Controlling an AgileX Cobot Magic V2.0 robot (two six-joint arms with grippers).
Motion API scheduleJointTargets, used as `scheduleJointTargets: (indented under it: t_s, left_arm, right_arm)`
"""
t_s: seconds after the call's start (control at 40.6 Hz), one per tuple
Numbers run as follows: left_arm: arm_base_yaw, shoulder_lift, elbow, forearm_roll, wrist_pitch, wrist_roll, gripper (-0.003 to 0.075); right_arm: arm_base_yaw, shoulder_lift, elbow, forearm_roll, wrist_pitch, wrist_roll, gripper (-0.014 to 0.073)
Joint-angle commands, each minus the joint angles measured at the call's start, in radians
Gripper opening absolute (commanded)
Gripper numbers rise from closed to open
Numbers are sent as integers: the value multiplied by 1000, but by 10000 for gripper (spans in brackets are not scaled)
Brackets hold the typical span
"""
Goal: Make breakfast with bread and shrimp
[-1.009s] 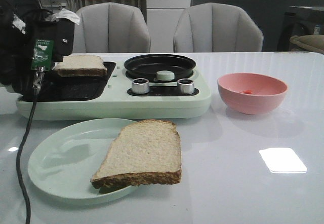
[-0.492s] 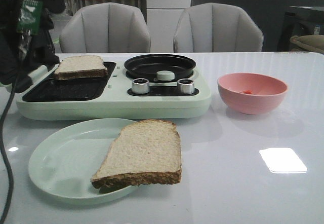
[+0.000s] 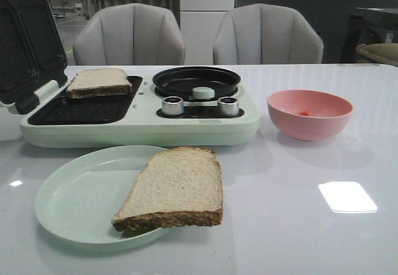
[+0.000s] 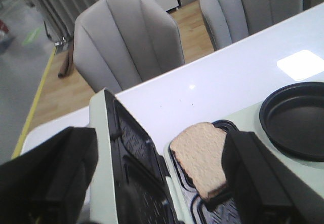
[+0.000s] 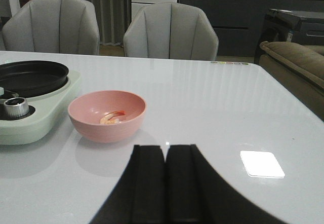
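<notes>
One slice of bread (image 3: 98, 81) (image 4: 200, 155) lies at the back of the sandwich maker's open left plate (image 3: 81, 110). The other slice of bread (image 3: 177, 185) rests on the pale green plate (image 3: 71, 203), overhanging its right rim. A small orange shrimp (image 3: 303, 113) (image 5: 112, 116) sits in the pink bowl (image 3: 310, 124) (image 5: 107, 125). Neither gripper shows in the front view. My left gripper (image 4: 159, 150) is open and empty, high above the maker's raised lid (image 4: 136, 168) and the bread. My right gripper (image 5: 165, 150) is shut on nothing, low over the table near the bowl.
The maker's black-lined lid (image 3: 28, 45) stands open at the far left. Its round black pan (image 3: 196, 80) and two metal knobs (image 3: 172, 105) are on the right half. Two grey chairs (image 3: 130, 35) stand behind the table.
My left arm, which stood in front of the maker's left side, has risen and left the front view. The open lid now shows in full. Bread, bowl and plate have not moved.
</notes>
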Motion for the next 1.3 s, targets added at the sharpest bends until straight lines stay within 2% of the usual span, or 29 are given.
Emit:
scheduleJointTargets:
  t_s: [0.0, 0.123, 0.32, 0.739, 0.985, 1.133, 1.28]
  left_arm:
    - [-7, -85, -24, -120, 69, -15, 564]
    - [-7, -162, 15, -211, 138, -15, 564]
    - [-7, -334, 133, -285, 118, -15, 564]
    - [-9, -778, 404, -305, 106, -15, 564]
    - [-110, -997, 580, -298, 78, -15, 564]
    - [-120, -1136, 690, -290, 80, -15, 564]
    - [-120, -1171, 732, -293, 50, -15, 564]
  right_arm:
    - [-5, -9, -3, -3, -88, -2, -23]
    - [-5, -9, -3, -3, -88, -2, -23]
    - [-5, -9, -3, -3, -88, -2, -23]
    - [-5, -9, -3, -3, -88, -2, -23]
    - [-5, -9, -3, -3, -88, -2, -23]
    - [-5, -9, -3, -3, -88, -2, -23]
    - [-4, -9, -3, -5, -98, -2, -23]
